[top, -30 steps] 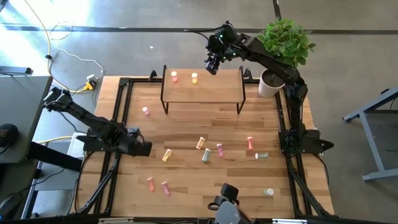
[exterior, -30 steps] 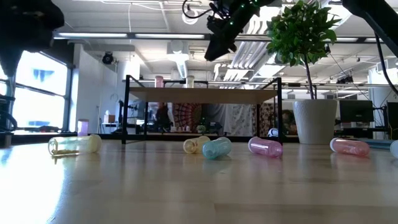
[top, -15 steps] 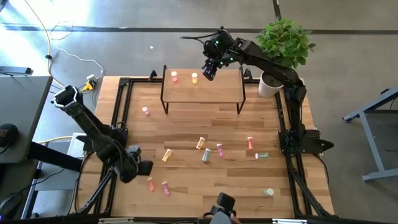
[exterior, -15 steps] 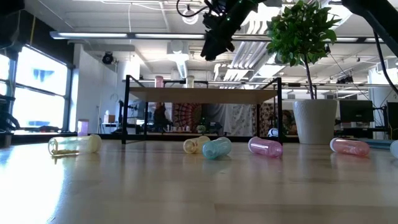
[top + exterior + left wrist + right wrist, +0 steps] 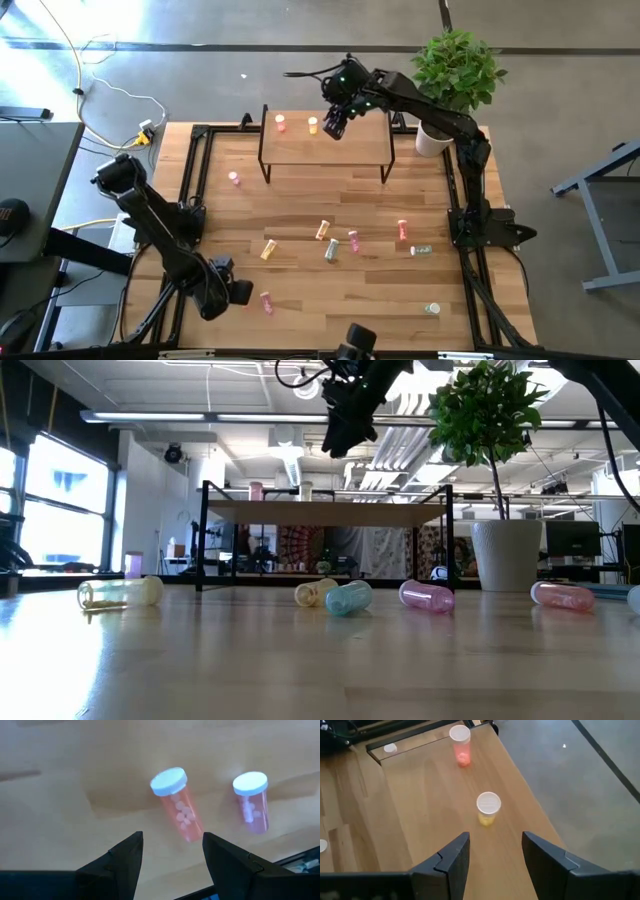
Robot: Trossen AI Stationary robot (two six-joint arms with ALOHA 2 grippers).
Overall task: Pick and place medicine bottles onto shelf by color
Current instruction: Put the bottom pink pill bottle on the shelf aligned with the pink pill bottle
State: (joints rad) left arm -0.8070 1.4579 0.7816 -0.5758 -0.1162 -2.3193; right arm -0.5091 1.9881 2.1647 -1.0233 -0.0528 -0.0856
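At the near left of the table, the left gripper [image 5: 172,840] has moved down and toward the near edge over the last second and now hangs over a lying red-orange bottle [image 5: 180,812], fingers spread either side of it and not yet touching; a pink bottle [image 5: 253,805] lies just to its right. This looks like the approach for the next pick. Mid-table, the other medicine bottles [image 5: 331,250] lie scattered where they were. At the far side, the right gripper [image 5: 495,842], spread and empty, has drifted slightly toward the near side above the shelf [image 5: 350,145], near the standing yellow bottle [image 5: 487,810] and red-orange bottle [image 5: 461,747].
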